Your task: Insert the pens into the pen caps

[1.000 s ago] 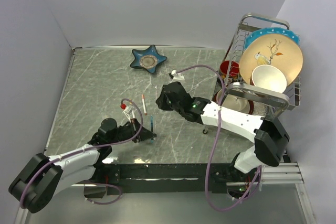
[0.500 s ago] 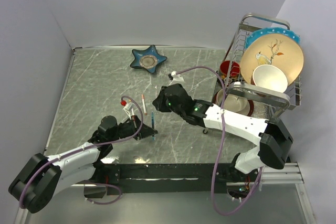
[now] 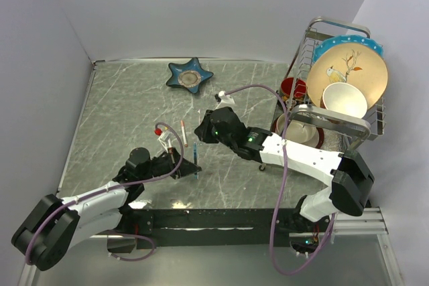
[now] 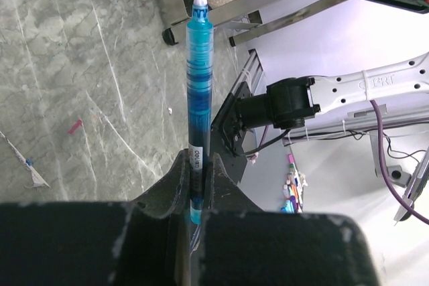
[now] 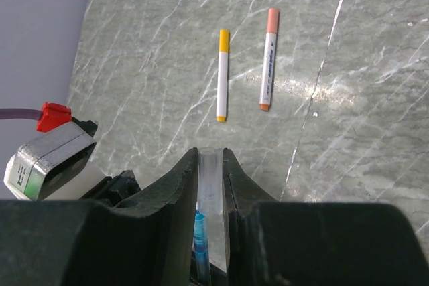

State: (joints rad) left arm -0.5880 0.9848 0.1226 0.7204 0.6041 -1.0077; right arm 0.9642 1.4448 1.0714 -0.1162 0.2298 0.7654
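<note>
My left gripper (image 4: 196, 159) is shut on a blue translucent pen (image 4: 199, 78), white tip pointing away from it. My right gripper (image 5: 210, 155) is shut on a clear tube cap (image 5: 210, 179). The blue pen's tip (image 5: 199, 232) sits at the cap's near end, behind my fingers; I cannot tell how far in. Two white pens lie side by side on the table, one with a yellow cap (image 5: 224, 38) on it, one with a red-orange cap (image 5: 271, 19). In the top view the two grippers meet at the blue pen (image 3: 194, 159), next to the orange-capped pen (image 3: 183, 132).
The purple cable's red-tipped white plug (image 3: 161, 135) stands by the left arm. A blue star-shaped dish (image 3: 190, 76) lies at the back. A dish rack (image 3: 335, 98) with plates, a bowl and a red cup stands at the right edge.
The right gripper moved left with the clear cap up to the blue pen's tip, and the left gripper shifted slightly. Over the last half second almost nothing moved.
</note>
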